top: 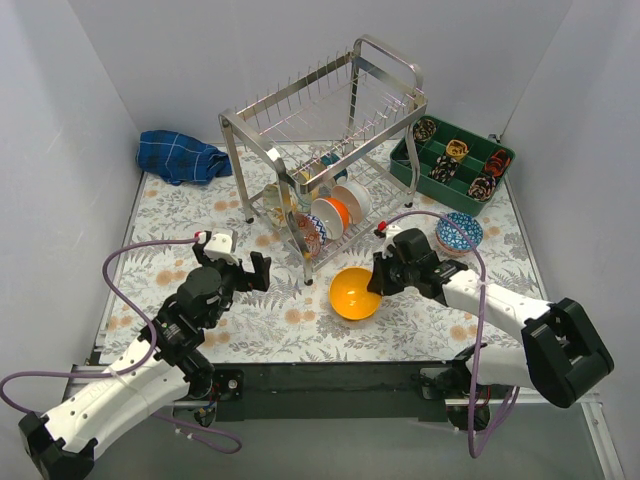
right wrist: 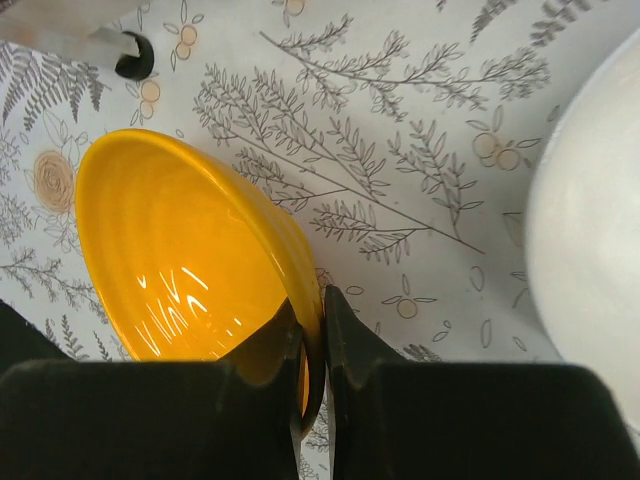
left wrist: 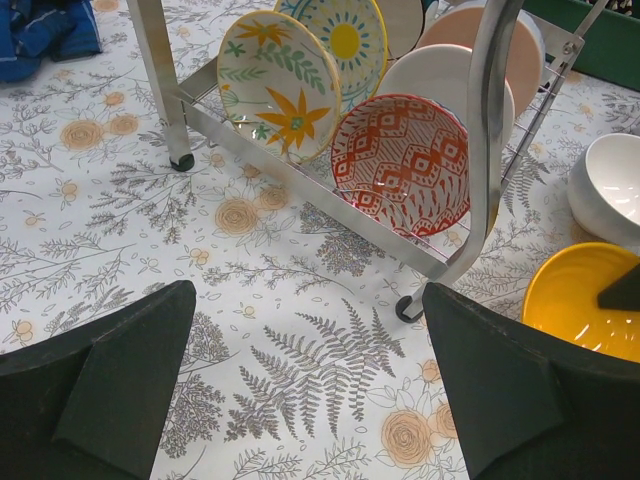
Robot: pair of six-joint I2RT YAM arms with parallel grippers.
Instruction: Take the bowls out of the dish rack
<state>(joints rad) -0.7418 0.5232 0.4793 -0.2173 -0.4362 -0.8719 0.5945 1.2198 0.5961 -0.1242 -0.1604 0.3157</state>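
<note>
Nothing legible anywhere: no lettering, labels, brand marks, numbers or signs on the bowls (left wrist: pixel 400 160), the dish rack (left wrist: pixel 157 70) or the table cover (left wrist: pixel 300 400). Only painted patterns and printed flowers and ferns.

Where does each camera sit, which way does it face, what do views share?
Top external: above, behind the robot, looking down on dish rack; both arms show.
Left wrist: low, facing the rack's lower tier; open left gripper shows.
Right wrist: looking down; right gripper shut on orange bowl's rim.
Shared: orange bowl, all three.
</note>
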